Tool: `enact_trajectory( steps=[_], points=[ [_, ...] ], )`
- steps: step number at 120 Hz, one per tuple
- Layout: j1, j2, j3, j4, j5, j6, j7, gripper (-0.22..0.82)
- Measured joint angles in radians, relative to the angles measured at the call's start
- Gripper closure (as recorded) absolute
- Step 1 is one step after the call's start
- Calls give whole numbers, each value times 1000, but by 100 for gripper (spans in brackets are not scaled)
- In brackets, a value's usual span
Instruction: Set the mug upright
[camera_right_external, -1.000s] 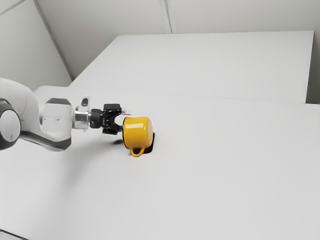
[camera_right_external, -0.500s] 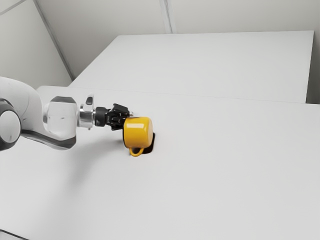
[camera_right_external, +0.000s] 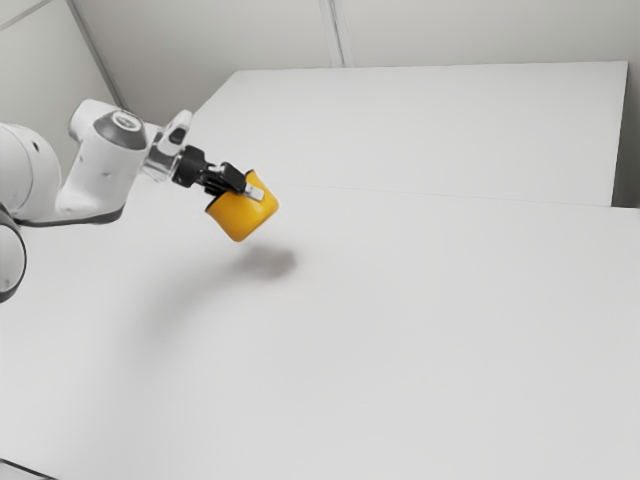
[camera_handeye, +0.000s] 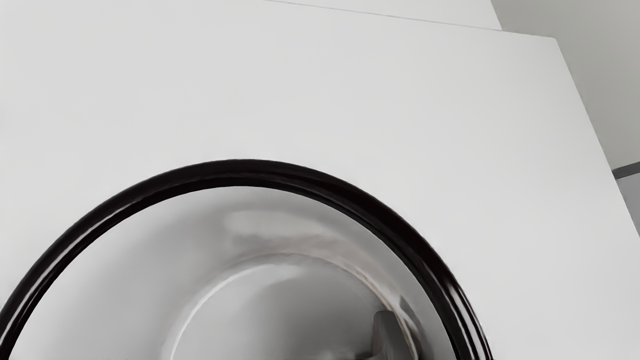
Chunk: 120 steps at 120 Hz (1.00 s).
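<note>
The gripper (camera_right_external: 254, 195) pinches the mug (camera_right_external: 240, 216) by its wall, 1 finger (camera_handeye: 389, 334) inside and 1 outside, holding it tilted above the table (camera_right_external: 420, 330); likely light, stiff and slick, it suits a firm hold near the rim (camera_handeye: 240, 172).

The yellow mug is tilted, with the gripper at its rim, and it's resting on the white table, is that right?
Not quite: the yellow mug isn't resting on the white table. The exterior view shows it held up above the tabletop, its shadow lying apart below. It is tilted, with the gripper at its rim.
</note>
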Motion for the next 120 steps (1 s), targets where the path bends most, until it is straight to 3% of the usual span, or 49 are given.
enact_trajectory(
  steps=[32,60,68,94,120],
  points=[
    [-2,32,-82,39,716,104,-202,77],
    [-13,46,-118,-42,972,260,-446,77],
    [-30,-7,-120,-120,996,301,-511,77],
    [-147,-306,-144,-462,1071,421,-728,78],
    [-149,-371,-218,-623,1116,505,-934,78]
  ],
)
